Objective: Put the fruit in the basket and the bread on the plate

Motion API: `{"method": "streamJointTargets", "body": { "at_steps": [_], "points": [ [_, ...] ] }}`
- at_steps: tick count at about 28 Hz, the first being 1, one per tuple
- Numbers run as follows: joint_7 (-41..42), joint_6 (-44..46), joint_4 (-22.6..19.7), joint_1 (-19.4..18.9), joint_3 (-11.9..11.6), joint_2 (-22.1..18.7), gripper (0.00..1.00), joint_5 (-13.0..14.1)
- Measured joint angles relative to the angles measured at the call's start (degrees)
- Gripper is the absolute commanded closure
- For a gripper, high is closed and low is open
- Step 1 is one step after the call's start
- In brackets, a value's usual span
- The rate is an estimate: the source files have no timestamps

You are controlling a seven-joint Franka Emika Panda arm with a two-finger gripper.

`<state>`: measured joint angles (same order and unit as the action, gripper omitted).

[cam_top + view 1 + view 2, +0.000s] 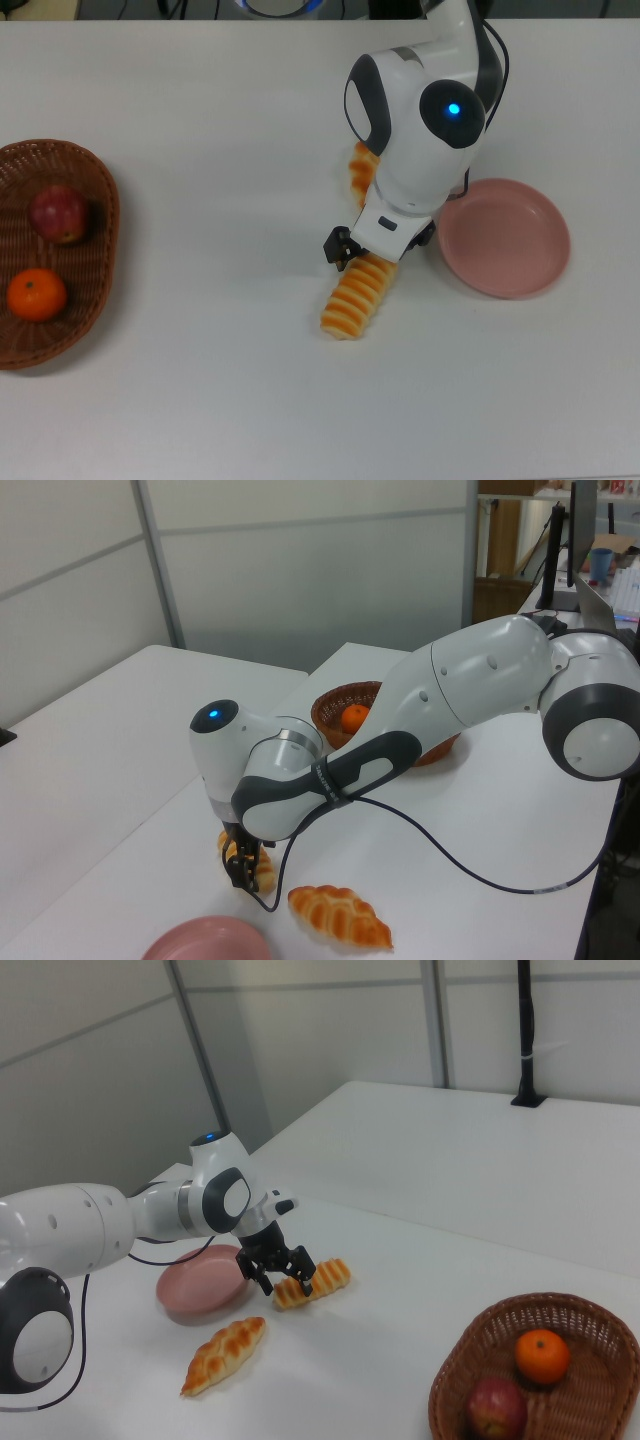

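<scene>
Gripper [282,1272]: fingers spread, straddling 1 end of ribbed loaf [357,296], low at table [200,380].
Ribbed loaf: flat on table, just beside plate [505,238], not on it.
Braided loaf [225,1354]: on table, near plate, apart from ribbed loaf.
Fruit: apple [57,214] and tangerine [37,295] in basket [95,260], well apart from plate.

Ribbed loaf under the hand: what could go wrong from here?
The hand straddles the ribbed loaf at its end nearest the plate, not its middle, so the loaf may tilt or slip when lifted. The braided loaf lies close beside the arm, which hides most of it in the top view, so a sweep toward the plate might nudge it.
</scene>
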<state>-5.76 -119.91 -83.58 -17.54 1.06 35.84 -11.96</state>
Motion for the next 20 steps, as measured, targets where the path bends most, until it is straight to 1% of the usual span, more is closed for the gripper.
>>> {"method": "streamJointTargets", "body": {
  "at_steps": [1,2,9,20],
  "points": [
    [0.0,0.0,0.0,-0.1,0.0,0.0,0.96,-0.2],
    [0.0,0.0,-0.1,-0.1,0.0,0.0,1.00,-0.2],
    [-2.5,0.0,-0.1,-0.2,0.0,0.0,1.00,-0.2],
    [-3.6,0.0,-0.1,-0.2,-0.1,-0.2,1.00,-0.2]
  ]
}}
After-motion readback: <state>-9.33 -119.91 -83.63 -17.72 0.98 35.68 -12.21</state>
